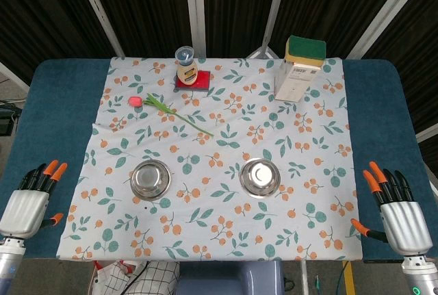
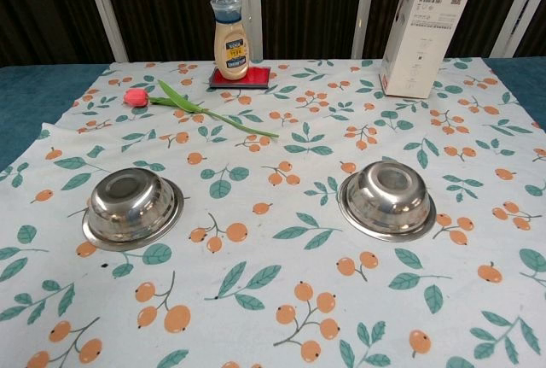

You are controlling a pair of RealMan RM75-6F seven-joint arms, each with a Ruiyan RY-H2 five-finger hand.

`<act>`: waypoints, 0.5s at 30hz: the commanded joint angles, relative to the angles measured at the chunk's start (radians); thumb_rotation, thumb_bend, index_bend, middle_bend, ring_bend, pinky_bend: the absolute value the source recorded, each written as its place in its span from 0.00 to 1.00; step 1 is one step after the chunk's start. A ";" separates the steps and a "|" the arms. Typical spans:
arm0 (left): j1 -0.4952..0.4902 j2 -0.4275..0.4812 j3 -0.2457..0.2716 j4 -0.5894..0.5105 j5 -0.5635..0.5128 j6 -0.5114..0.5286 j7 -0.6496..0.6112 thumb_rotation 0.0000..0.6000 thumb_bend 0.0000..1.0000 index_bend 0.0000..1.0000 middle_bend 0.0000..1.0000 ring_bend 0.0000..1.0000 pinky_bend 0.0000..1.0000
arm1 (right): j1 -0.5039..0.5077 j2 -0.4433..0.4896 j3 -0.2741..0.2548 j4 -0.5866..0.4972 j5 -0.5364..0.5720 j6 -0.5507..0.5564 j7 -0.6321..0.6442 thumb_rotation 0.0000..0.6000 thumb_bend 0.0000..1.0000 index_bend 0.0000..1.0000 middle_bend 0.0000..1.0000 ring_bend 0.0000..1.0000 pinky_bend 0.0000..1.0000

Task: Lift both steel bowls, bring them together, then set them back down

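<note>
Two steel bowls rest upside down on the floral cloth: the left bowl (image 1: pixel 150 178) (image 2: pixel 130 206) and the right bowl (image 1: pixel 260 176) (image 2: pixel 389 199), about a bowl's width and a half apart. My left hand (image 1: pixel 31 200) hovers off the cloth's left edge, fingers apart and empty, well left of the left bowl. At the table's right edge my right hand (image 1: pixel 397 213) is likewise spread and holds nothing, far right of the right bowl. Neither hand shows in the chest view.
A sauce bottle (image 1: pixel 186 66) (image 2: pixel 229 37) stands on a red coaster at the back. A white carton (image 1: pixel 297 76) (image 2: pixel 423 35) topped with a green sponge (image 1: pixel 305 48) stands back right. An artificial tulip (image 1: pixel 168 109) (image 2: pixel 192 108) lies behind the left bowl.
</note>
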State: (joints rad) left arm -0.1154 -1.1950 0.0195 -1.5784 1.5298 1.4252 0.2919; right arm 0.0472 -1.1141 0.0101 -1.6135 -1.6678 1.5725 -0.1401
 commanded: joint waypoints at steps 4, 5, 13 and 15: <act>-0.013 -0.007 0.004 0.003 0.034 -0.002 -0.022 1.00 0.10 0.00 0.00 0.00 0.11 | -0.003 0.001 -0.005 0.000 -0.003 0.000 0.001 0.75 0.15 0.00 0.00 0.00 0.00; -0.020 -0.010 0.004 0.003 0.040 -0.010 -0.033 1.00 0.10 0.00 0.00 0.00 0.11 | -0.004 0.002 -0.006 0.000 -0.004 0.002 0.006 0.75 0.16 0.00 0.00 0.00 0.00; -0.144 -0.064 -0.060 -0.045 -0.018 -0.182 0.052 1.00 0.10 0.00 0.00 0.00 0.11 | -0.012 0.025 -0.004 -0.003 -0.012 0.028 0.064 0.75 0.16 0.00 0.00 0.00 0.00; -0.183 -0.098 -0.086 -0.061 -0.061 -0.234 0.126 1.00 0.11 0.00 0.00 0.00 0.11 | -0.011 0.030 -0.004 0.000 -0.011 0.026 0.080 0.75 0.16 0.00 0.00 0.00 0.00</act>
State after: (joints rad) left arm -0.2437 -1.2501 -0.0282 -1.6125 1.5214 1.2594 0.3349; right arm 0.0364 -1.0888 0.0061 -1.6150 -1.6784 1.5982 -0.0689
